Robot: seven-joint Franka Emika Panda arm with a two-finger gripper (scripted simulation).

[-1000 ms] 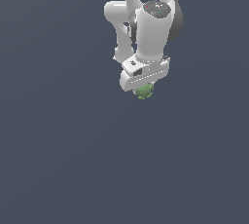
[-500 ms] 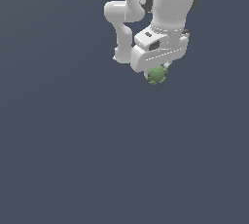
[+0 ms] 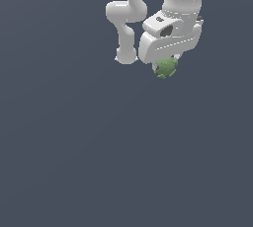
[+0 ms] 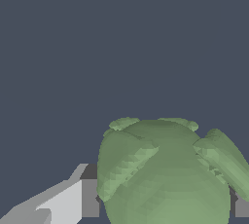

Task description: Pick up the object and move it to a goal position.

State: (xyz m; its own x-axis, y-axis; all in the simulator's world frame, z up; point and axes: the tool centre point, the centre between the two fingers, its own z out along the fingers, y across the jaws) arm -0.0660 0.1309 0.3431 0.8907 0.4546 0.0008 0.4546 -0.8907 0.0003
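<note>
The small, bumpy, roughly round lump of mottled light and dark green point(image 3: 166, 67) is hanging at the lower end of the white robot arm point(image 3: 179, 9), high in the exterior view and a little toward the exterior view's right of centre. It is poking out just beneath the blocky white claw point(image 3: 168, 61), which is wider than the lump and is covering its upper part, so that only the lower, knobbly portion is showing there. In the wrist view the green lump point(image 4: 165, 174) is filling much of the picture, its surface breaking into overlapping leaf-like lobes, some paler and some deeper green. A pale grey finger with a darker grey pad point(image 4: 89, 197) is pressing against one flank of the lump, and a sliver of a second grey pad point(image 4: 240, 207) is showing at the opposite flank, so the claw is gripping the lump between its two fingers, narrowed to the lump's width. The white arm is rising out of the frame, with a second bent white link point(image 3: 126, 21) standing beside the claw on the exterior view's left. Behind and below everything, a plain dark blue-grey surface point(image 3: 74, 147) is spreading across both views; no shadow or contact is showing under the lump, and how high it is hanging cannot be told.
</note>
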